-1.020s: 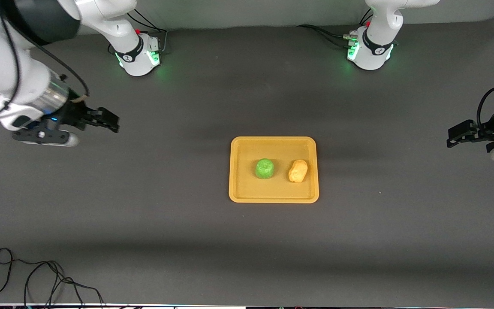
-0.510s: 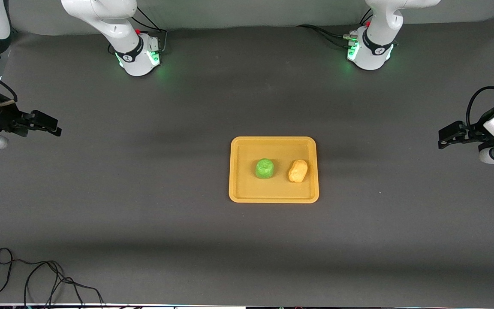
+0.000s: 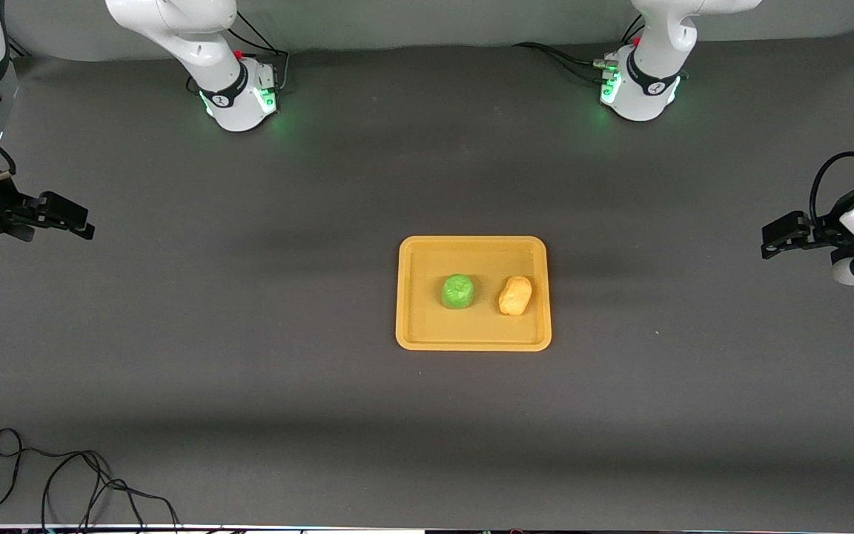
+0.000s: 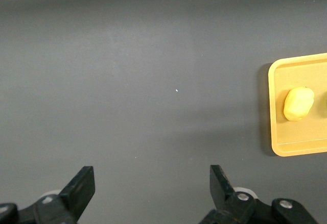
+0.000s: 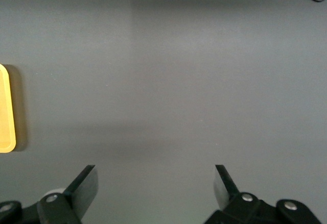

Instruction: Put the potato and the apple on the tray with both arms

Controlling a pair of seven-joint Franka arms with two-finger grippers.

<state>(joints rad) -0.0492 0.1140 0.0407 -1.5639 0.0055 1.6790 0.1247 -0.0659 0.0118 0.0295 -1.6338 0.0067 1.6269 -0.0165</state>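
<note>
We see the lime-green round apple [image 3: 457, 291] and lumpy yellow-tan potato [image 3: 515, 295] resting apart on the yellow-orange plastic tray [image 3: 471, 248], while the left gripper [image 3: 778, 239] and right gripper [image 3: 65, 216] hang released over the dark worktop's [image 3: 249, 356] ends.

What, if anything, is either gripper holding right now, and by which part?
Nothing. The left gripper and right gripper are both open and empty over bare table; the apple and potato lie on the tray.
</note>
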